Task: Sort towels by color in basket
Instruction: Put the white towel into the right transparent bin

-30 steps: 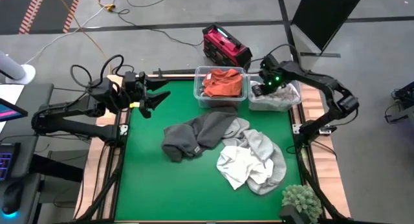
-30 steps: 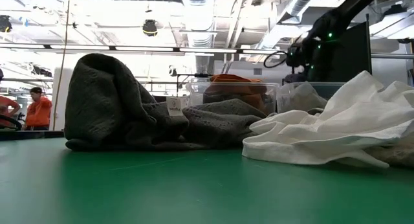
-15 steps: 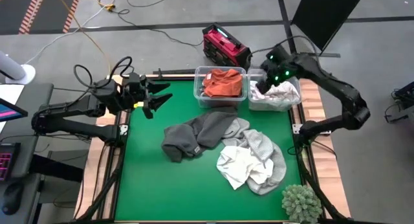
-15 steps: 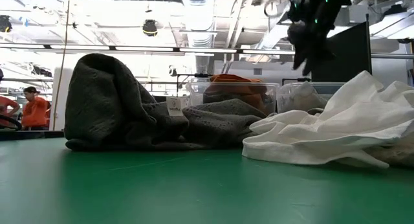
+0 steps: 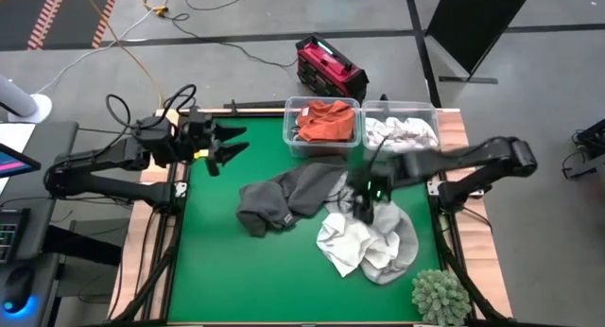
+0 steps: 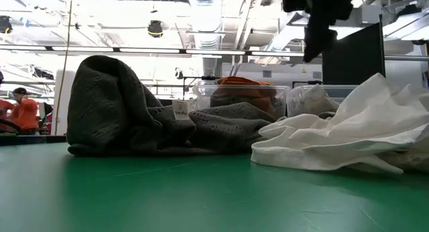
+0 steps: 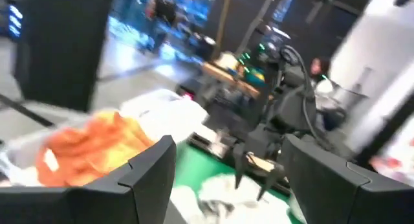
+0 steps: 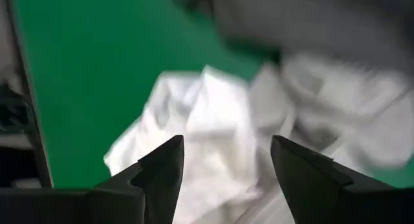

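Note:
A dark grey towel (image 5: 284, 199) lies heaped at mid-table, and its right end meets a light grey towel (image 5: 392, 223) and a white towel (image 5: 342, 240). An orange towel (image 5: 326, 122) fills the left bin (image 5: 288, 138). A pale towel (image 5: 402, 133) lies in the right bin (image 5: 430, 110). My right gripper (image 5: 364, 202) hangs open above the pile; in its wrist view the white towel (image 8: 213, 114) shows beyond the spread fingers (image 8: 226, 145). In the low view it (image 6: 316, 37) stands well above the cloths. My left gripper (image 5: 230, 145) waits open at the far left, held level.
A green spiky plant ball (image 5: 440, 294) sits at the near right corner. A red device (image 5: 329, 67) lies on the floor beyond the bins. Bare green mat (image 5: 246, 270) spreads over the near left of the table. A person (image 6: 25, 111) stands in the room behind.
My right gripper has risen out of the right bin and swung fast toward the table's near side and middle, rolling as it went. It now hangs over the white and light grey towels. The pale towel stays in the right bin.

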